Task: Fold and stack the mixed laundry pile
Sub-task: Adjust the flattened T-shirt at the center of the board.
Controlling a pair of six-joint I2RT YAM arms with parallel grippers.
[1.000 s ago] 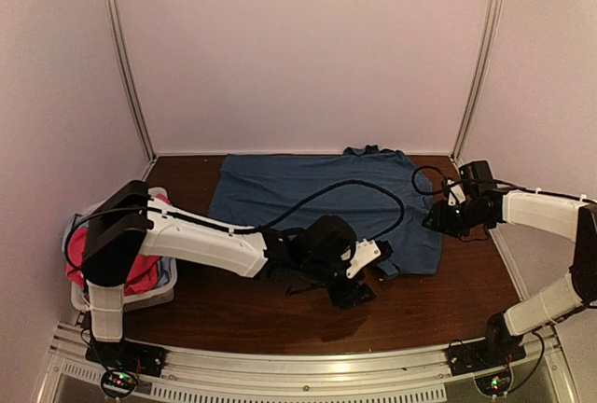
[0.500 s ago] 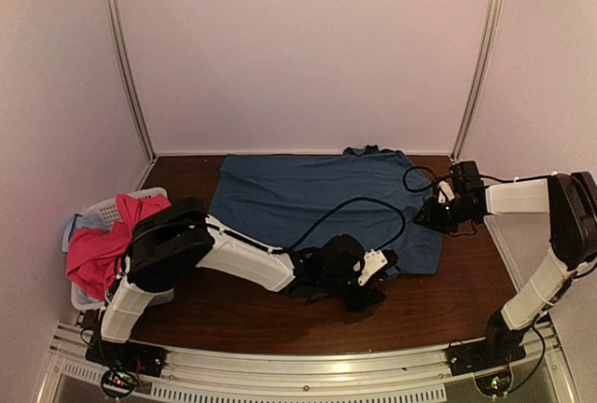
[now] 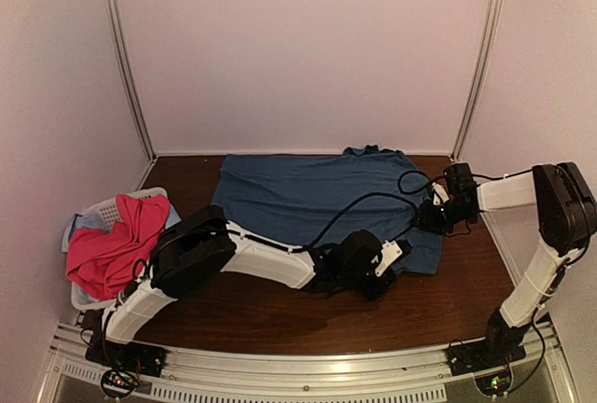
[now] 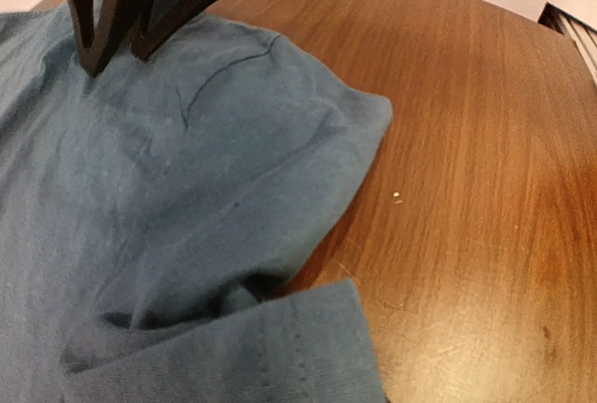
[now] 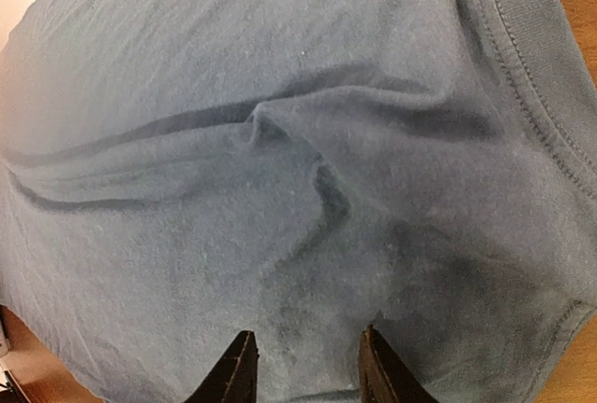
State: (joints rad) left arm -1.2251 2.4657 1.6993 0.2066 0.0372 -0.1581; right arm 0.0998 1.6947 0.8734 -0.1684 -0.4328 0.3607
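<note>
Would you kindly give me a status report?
Left claw low on dark blue T-shirt, grip unclear. Right claw open over its right side. Pink shirt in basket. Cable loops over T-shirt.

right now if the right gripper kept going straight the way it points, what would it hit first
The dark blue T-shirt: the right gripper points into its cloth, jaws apart. Whether it touches the cloth yet is unclear.

T-shirt (image 4: 168, 188) was matt knit cloth | table (image 4: 485, 142) was smooth, glossy wood | my right fingertips (image 5: 238, 375) were matt black plastic | basket (image 3: 104, 207) was white plastic
</note>
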